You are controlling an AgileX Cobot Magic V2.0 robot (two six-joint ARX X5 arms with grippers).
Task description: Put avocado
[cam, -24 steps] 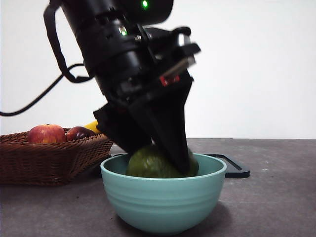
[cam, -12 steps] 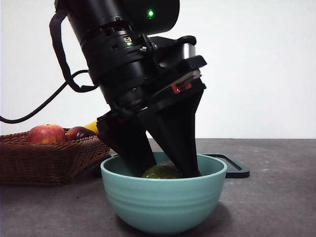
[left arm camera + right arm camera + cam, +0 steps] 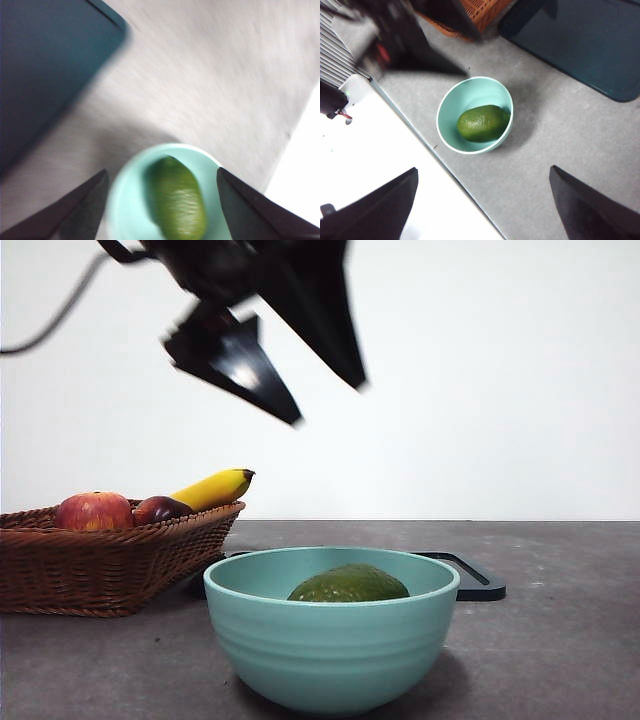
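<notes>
The dark-green avocado (image 3: 349, 584) lies alone inside the teal bowl (image 3: 330, 660) at the table's front middle. It also shows in the left wrist view (image 3: 179, 201) and the right wrist view (image 3: 482, 123). My left gripper (image 3: 325, 400) is open and empty, high above the bowl and a little to its left. In its own view the left gripper (image 3: 162, 197) has its jaws spread wide over the bowl (image 3: 125, 195). My right gripper (image 3: 482, 207) is open and empty, well above the table, looking down on the bowl (image 3: 452, 107).
A wicker basket (image 3: 100, 565) at the left holds a red apple (image 3: 94, 511), a dark purple-red fruit (image 3: 160, 509) and a banana (image 3: 214, 487). A dark tray (image 3: 470, 575) lies flat behind the bowl. The left arm's body (image 3: 400, 40) shows blurred in the right wrist view.
My left gripper let go of the avocado, which settled lower in the bowl, and has risen up and to the left, clear of the bowl.
</notes>
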